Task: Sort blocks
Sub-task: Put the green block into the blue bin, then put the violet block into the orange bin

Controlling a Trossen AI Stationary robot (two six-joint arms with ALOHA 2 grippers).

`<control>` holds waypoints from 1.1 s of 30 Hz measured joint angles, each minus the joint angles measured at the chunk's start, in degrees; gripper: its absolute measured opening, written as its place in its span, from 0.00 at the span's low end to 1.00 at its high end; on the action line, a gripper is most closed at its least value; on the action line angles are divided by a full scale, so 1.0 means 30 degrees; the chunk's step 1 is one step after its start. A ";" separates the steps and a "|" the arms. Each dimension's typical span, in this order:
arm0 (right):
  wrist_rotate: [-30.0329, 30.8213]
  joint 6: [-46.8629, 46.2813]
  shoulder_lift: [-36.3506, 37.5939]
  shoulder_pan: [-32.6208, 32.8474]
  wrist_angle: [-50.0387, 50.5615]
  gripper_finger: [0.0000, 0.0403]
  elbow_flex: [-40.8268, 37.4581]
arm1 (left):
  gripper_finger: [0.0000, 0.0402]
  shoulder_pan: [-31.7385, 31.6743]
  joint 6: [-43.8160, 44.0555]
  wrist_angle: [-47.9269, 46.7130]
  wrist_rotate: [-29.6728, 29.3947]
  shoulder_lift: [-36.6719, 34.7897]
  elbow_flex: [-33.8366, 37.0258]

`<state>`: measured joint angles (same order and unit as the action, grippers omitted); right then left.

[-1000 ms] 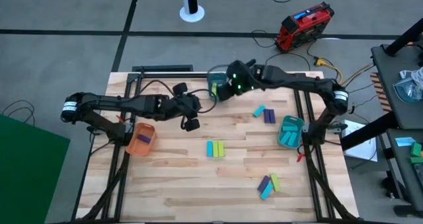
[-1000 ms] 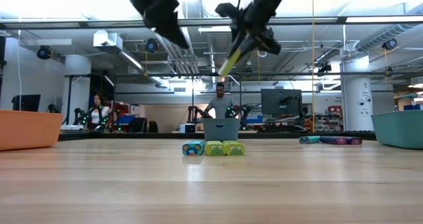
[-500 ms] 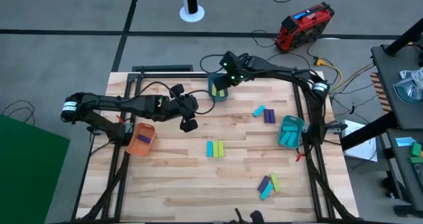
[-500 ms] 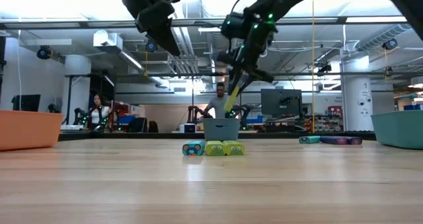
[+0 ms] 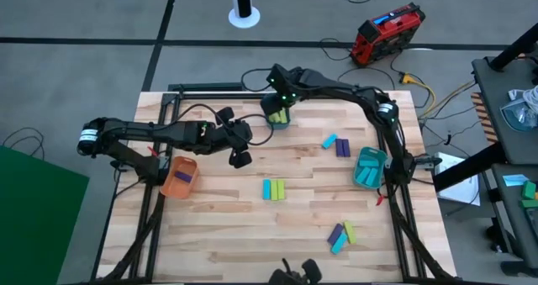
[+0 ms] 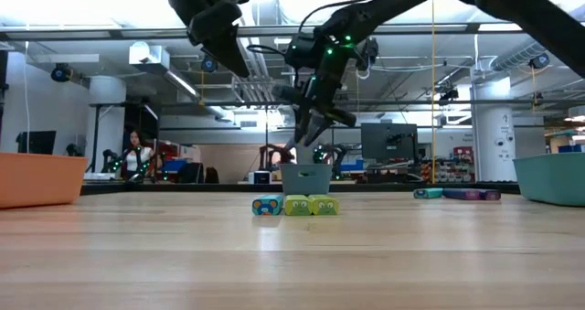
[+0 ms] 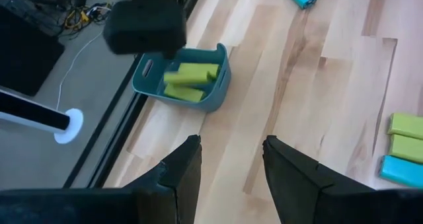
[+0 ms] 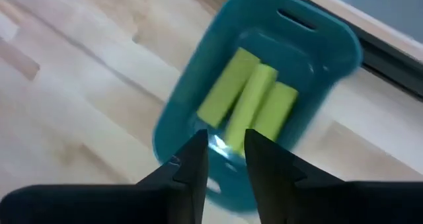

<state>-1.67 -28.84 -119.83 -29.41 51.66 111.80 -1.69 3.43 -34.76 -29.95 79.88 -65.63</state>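
Blocks (image 5: 273, 189) lie scattered over the worktop (image 5: 218, 234): three side by side at its middle, a cyan and two purple ones (image 5: 336, 144) toward the far right, a cluster (image 5: 340, 234) near the front. Three yellow-green ones (image 8: 250, 106) rest in the teal bin at the far edge (image 5: 276, 117), and the right gripper (image 5: 278, 110) hangs directly over it, fingers slightly parted with nothing between them, so I judge a drop-off is just finishing. A purple block (image 5: 182, 176) sits in the orange bin (image 5: 178, 178). The left gripper (image 5: 239, 159) hovers left of centre, fingers apart and empty. Next, I'd say, the right arm must lift clear and go for another yellow-green block.
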 joint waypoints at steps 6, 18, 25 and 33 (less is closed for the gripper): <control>0.0035 0.1365 0.0821 0.0584 0.4584 0.17 0.1114 | 0.35 0.0000 0.0717 -0.0030 0.0301 0.0000 0.0000; 0.1952 -0.0552 0.7851 0.4968 0.8089 0.07 -0.1343 | 0.35 -0.0028 0.3829 -0.1223 0.4958 0.0000 0.0015; 0.8060 0.0094 1.1510 0.4746 0.2531 0.03 -0.2111 | 0.33 0.0124 0.6961 -0.1199 0.7181 0.0000 0.0015; 0.3955 -0.2642 1.4400 0.7498 0.9217 0.03 -0.2617 | 0.32 0.0465 1.0852 -0.1123 0.8805 0.0074 0.0015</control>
<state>10.20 -36.76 -76.63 -6.91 79.31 103.95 -0.30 35.99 -38.13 -3.53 80.10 -65.58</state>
